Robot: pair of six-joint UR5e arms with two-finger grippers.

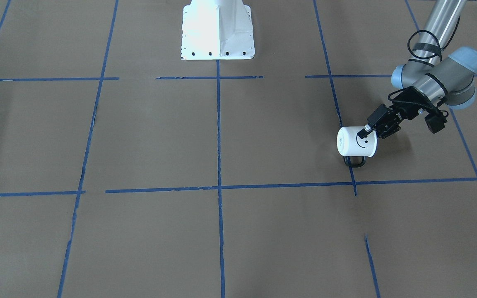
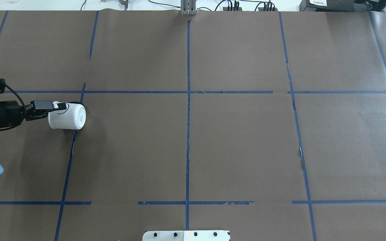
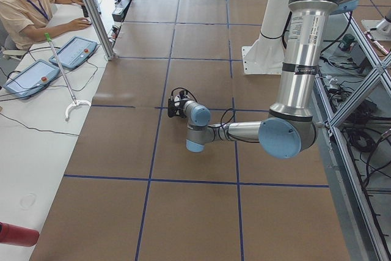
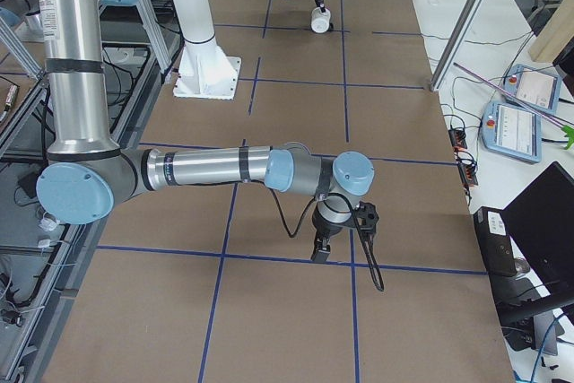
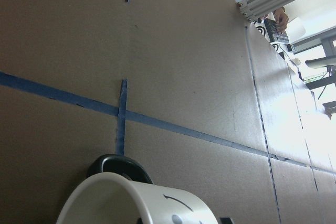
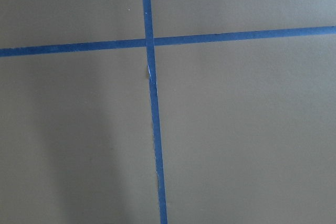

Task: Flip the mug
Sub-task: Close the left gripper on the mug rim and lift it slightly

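LEFT TO RIGHT: At the left end of the paper-covered table (image 2: pixel 233 147), the robot's left gripper (image 2: pixel 56 107) reaches in low and at a downward slant to the mug (image 2: pixel 67 116). The mug is tipped on its side across a blue tape line (image 2: pixel 66 174), with its mouth toward the wrist and its flat base facing the middle of the table. One finger lies along the outer wall at the rim, just above the smiley face (image 1: pixel 362 142). The other finger is hidden and is apparently inside the mouth, so the hold looks like a pinch on the wall. The black handle (image 1: pixel 354 162) points toward the operators' side, down at the paper; whether the mug's weight rests on it or hangs just clear cannot be told.

The middle of the table shows only taped squares and the white pedestal (image 1: pixel 218 29). At the far right end, the right gripper (image 4: pixel 321 248) points down at a tape crossing, well apart from the mug. Whether its fingers are spread or closed cannot be told.

The flip looks half done, and the hold is the weak point. A pinch on a thin, smooth rim could slip as the wrist turns, letting the mug roll away on its round wall. The handle, low against the paper, could catch and twist the mug in the fingers. If it is released before the mug stands square, it may topple back onto its side.
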